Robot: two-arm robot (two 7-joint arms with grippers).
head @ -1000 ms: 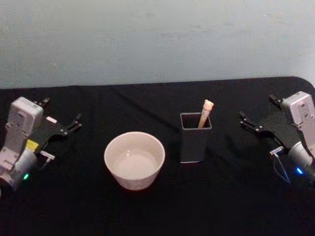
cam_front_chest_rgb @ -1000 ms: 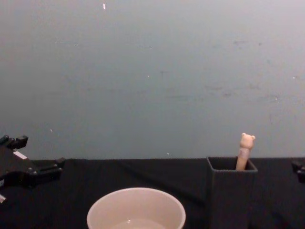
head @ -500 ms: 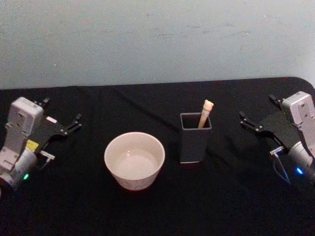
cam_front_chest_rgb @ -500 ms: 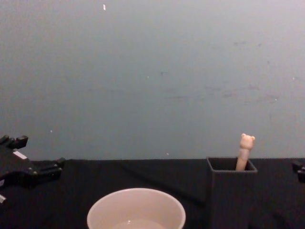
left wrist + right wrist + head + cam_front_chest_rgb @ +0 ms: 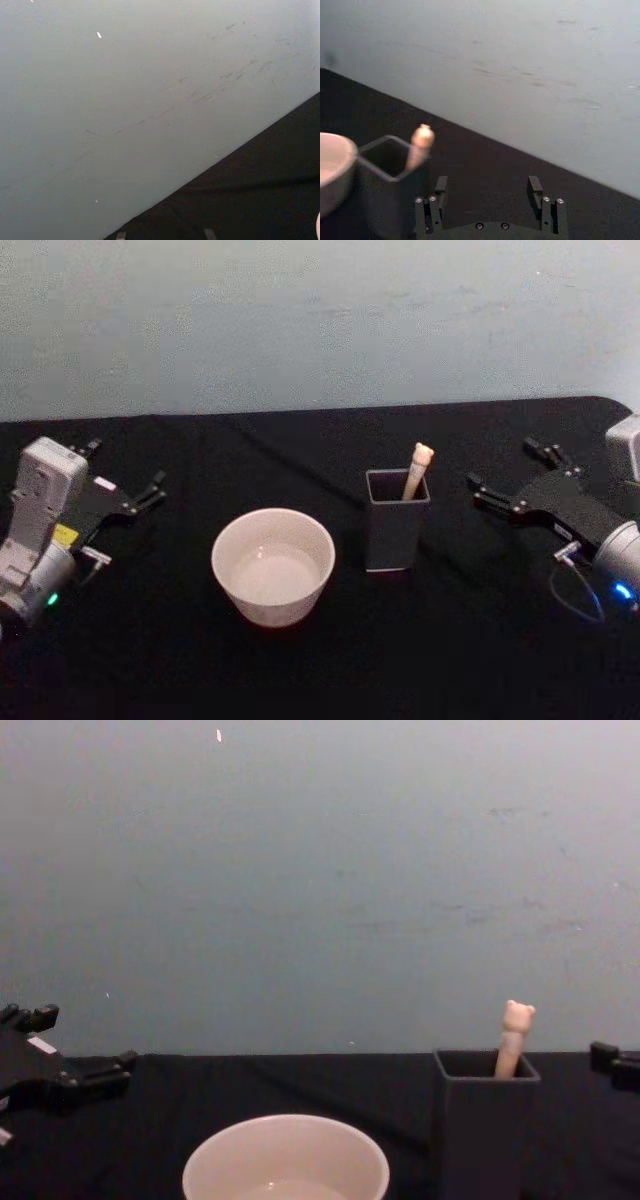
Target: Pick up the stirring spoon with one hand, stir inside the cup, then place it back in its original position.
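The stirring spoon [image 5: 419, 468] stands in the dark grey square holder [image 5: 390, 540], its beige bear-topped handle [image 5: 514, 1038] leaning out over the rim. The cream cup [image 5: 270, 605] sits left of the holder, a little nearer to me, with some pale liquid in it. My right gripper [image 5: 500, 465] hovers open to the right of the holder, fingers pointing toward it. In the right wrist view the open gripper [image 5: 487, 186] faces the spoon handle [image 5: 420, 145], the holder [image 5: 375, 200] and the cup's edge [image 5: 332, 170]. My left gripper [image 5: 125, 468] rests open at the far left.
A black cloth covers the table [image 5: 320, 670], with a plain pale wall [image 5: 320, 870] behind. The table's far edge runs along the wall. Bare cloth lies between each gripper and the two vessels.
My right gripper has moved left toward the holder and sits closer to it. The left arm, cup, holder and spoon have not moved.
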